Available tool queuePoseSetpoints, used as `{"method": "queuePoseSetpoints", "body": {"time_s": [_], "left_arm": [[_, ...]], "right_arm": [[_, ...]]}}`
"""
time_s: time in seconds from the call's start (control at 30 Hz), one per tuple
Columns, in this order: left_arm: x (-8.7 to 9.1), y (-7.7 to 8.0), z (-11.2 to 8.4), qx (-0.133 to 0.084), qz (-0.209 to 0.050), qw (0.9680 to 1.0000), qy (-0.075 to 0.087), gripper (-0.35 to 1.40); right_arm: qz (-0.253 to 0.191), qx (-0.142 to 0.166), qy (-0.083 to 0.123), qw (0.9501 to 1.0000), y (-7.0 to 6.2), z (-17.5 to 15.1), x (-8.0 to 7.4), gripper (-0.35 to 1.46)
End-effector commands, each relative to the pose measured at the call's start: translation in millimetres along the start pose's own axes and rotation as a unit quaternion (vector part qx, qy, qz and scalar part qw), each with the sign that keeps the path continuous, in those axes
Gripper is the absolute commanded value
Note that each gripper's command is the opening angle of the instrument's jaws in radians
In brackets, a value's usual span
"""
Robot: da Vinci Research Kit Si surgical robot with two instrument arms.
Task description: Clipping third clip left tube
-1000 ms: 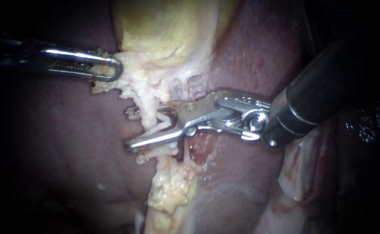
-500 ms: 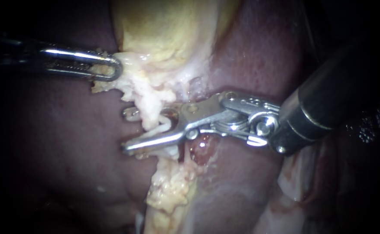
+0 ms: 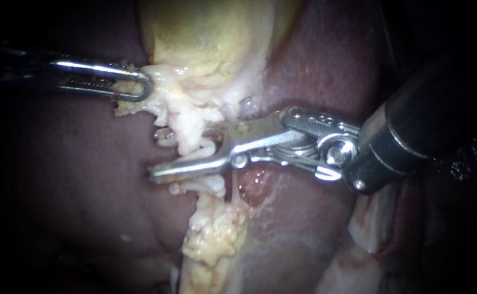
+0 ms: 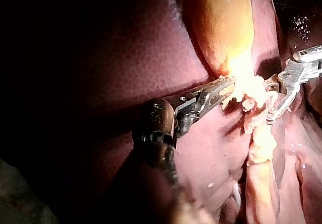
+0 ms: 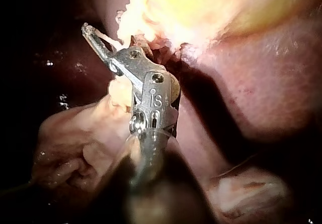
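Note:
The yellow gallbladder (image 3: 211, 38) narrows into pale ragged tissue and a whitish tube (image 3: 186, 139) running down over the dark red liver (image 3: 75, 179). My left instrument (image 3: 137, 86) comes in from the left, its jaws shut on the pale tissue at the gallbladder's neck (image 4: 236, 88). My right instrument (image 3: 154, 154) reaches in from the right. Its jaws are open and straddle the tube, one jaw above and one below, with a white clip (image 3: 208, 152) showing between them. In the right wrist view one jaw tip of my right instrument (image 5: 100, 39) pokes out past the tube; the other jaw is hidden.
A lumpy yellowish strand of fat (image 3: 211, 239) hangs below the jaws. A raw red patch (image 3: 254, 185) lies just under the right instrument's hinge. Pale folded tissue (image 3: 374, 228) sits at the lower right.
My right instrument's jaw tips have slid further left past the tube and risen slightly, with the gap between them about the same. The left instrument has held still.

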Motion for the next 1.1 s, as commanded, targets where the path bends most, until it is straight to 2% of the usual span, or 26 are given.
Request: {"method": "queuePoseSetpoints", "body": {"time_s": [0.03,0.3,0.4,0.43,1.1], "left_arm": [[0.0,0.0,0.0,0.000,0.000,1.0000,0.000,-0.35],[0.0,-0.1,0.1,-0.001,0.000,1.0000,0.001,-0.35],[0.0,-0.1,0.1,-0.001,0.000,1.0000,0.001,-0.35],[0.0,-0.1,0.1,-0.001,0.000,1.0000,0.001,-0.35],[0.0,-0.1,0.1,-0.001,0.000,1.0000,0.001,-0.35]], "right_arm": [[0.005,0.001,-0.001,1.0000,0.0,-0.1,-0.1,0.20],[0.037,0.000,0.000,0.9993,0.4,-0.7,-0.4,-0.04],[0.051,0.001,-0.001,0.9987,0.3,-1.0,-0.6,-0.31],[0.054,0.001,-0.001,0.9985,0.3,-1.1,-0.7,-0.35],[0.064,0.002,0.000,0.9979,0.5,-1.1,-1.4,-0.35]]}}
